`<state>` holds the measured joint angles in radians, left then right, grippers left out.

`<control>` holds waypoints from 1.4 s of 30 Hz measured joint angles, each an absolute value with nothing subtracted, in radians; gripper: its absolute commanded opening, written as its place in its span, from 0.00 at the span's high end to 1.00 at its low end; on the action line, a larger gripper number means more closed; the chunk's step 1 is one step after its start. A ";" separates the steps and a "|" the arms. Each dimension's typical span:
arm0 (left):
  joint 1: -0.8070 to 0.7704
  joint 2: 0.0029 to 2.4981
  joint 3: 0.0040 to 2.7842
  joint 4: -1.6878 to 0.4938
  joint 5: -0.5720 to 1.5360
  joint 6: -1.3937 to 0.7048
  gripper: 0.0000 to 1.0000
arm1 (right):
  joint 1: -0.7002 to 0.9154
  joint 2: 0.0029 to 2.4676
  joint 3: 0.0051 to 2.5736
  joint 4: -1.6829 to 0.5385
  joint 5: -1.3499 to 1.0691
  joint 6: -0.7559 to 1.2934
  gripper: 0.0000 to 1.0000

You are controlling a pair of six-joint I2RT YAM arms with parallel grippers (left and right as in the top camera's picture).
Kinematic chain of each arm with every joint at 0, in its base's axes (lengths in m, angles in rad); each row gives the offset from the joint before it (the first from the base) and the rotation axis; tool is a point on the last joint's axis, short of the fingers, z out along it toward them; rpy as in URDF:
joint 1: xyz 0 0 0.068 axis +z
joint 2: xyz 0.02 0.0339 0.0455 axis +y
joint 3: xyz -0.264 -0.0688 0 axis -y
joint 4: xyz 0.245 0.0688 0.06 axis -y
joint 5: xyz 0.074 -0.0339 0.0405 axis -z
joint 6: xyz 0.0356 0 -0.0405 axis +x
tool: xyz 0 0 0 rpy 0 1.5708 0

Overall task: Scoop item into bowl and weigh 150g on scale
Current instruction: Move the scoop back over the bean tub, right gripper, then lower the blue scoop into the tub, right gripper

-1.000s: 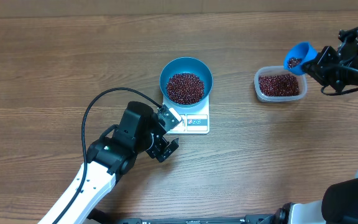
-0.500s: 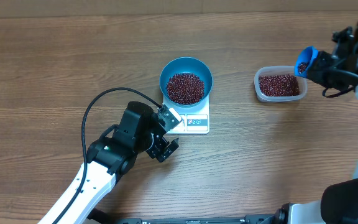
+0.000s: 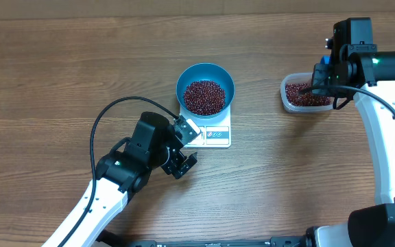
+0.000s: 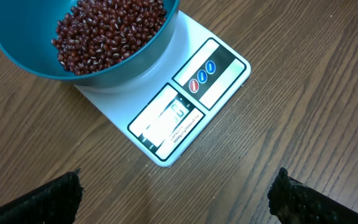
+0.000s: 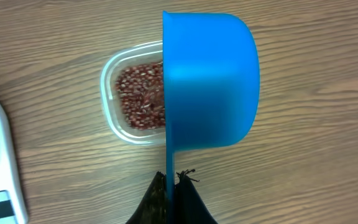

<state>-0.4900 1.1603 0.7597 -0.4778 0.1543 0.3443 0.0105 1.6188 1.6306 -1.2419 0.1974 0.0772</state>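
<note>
Clenched on the small blue plastic scoop (image 5: 210, 81), the right gripper (image 5: 171, 193) should tip the leftover red-brown beans (image 5: 138, 99) back into the clear plastic tub (image 5: 107, 102); left gripper (image 4: 176, 193) released

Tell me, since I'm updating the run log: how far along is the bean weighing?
Done: the bowl sits on the scale, holding a heap of beans. In hand: the right fingers are shut on the blue scoop by its handle, its cup turned on its side over the clear tub. The left fingers hang open beside the scale, holding nothing. Left: confirming the target weight; the display is unreadable here.
</note>
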 measured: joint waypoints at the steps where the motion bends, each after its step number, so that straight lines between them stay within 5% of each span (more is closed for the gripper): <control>1: -0.490 1.160 0.760 -0.478 0.154 0.344 0.00 | 0.010 1.619 1.631 -1.242 0.207 0.078 0.96; 28: -0.490 1.160 0.760 -0.478 0.154 0.344 0.01 | 0.010 1.619 1.631 -1.197 0.381 0.132 0.96; 42: -0.490 1.160 0.760 -0.478 0.154 0.344 0.00 | 0.010 1.619 1.631 -1.176 0.227 0.694 0.96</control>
<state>-0.4900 1.1603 0.7597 -0.4782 0.1543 0.3443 0.0101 1.6188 1.6306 -1.1763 0.2268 0.6941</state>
